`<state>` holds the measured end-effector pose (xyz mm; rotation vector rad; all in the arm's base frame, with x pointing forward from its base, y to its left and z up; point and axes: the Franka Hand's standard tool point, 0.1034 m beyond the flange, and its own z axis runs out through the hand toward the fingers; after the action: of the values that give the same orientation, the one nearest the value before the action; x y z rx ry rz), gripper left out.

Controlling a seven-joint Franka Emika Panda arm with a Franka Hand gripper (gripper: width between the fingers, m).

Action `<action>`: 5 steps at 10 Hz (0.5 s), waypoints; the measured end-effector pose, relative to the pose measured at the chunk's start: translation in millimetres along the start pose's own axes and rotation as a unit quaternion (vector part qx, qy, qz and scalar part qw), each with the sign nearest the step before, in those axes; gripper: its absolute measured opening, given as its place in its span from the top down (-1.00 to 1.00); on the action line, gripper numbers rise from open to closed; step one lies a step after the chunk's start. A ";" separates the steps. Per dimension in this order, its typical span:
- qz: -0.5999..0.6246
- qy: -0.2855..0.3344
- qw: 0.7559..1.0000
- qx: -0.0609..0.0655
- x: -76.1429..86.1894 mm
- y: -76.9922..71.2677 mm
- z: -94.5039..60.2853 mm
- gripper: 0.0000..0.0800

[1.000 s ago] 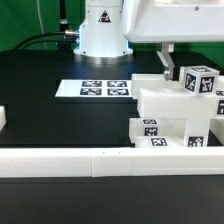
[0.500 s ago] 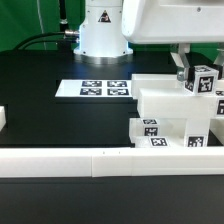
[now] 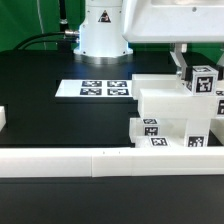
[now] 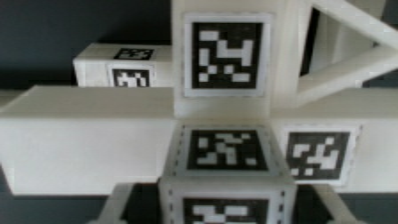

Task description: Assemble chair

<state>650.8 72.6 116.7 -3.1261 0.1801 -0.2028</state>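
Chair parts [image 3: 172,108] sit stacked as a glossy white blocky cluster at the exterior view's right, on the black table [image 3: 45,110]. They lie just behind the long white rail [image 3: 90,160] along the near edge, with tags showing on their low front faces. At the cluster's upper far corner you have a short square post [image 3: 205,84], tagged on the faces you can see. Its lower end stands on top of the larger slab, but you cannot tell whether it is seated in anything or only touching.

Your gripper [image 3: 202,70] hangs straight above that post. One dark finger [image 3: 180,62] presses its side on the exterior view's left, while the other is lost near the frame edge. I judge the jaws to be clamped on the post, part-way closed around its width. The wrist view is crowded with tagged white faces and neither confirms nor denies this.

What the next move turns on is this: the post lies directly below the pincer, and its long axis seems upright, in line with the fingers. Any lift or press should therefore run along that same vertical line.

Further out, the marker board [image 3: 105,88] lies flat near the robot base [image 3: 103,30], well apart from the cluster.
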 end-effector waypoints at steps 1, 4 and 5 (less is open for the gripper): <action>0.039 0.002 0.999 0.001 0.3 0.4 0.1 0.29; 0.178 0.006 0.984 0.008 0.1 0.9 0.3 0.29; 0.248 0.006 0.969 0.010 -1.1 -0.2 0.6 0.29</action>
<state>649.8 72.9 116.0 -2.9358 0.9322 -0.2114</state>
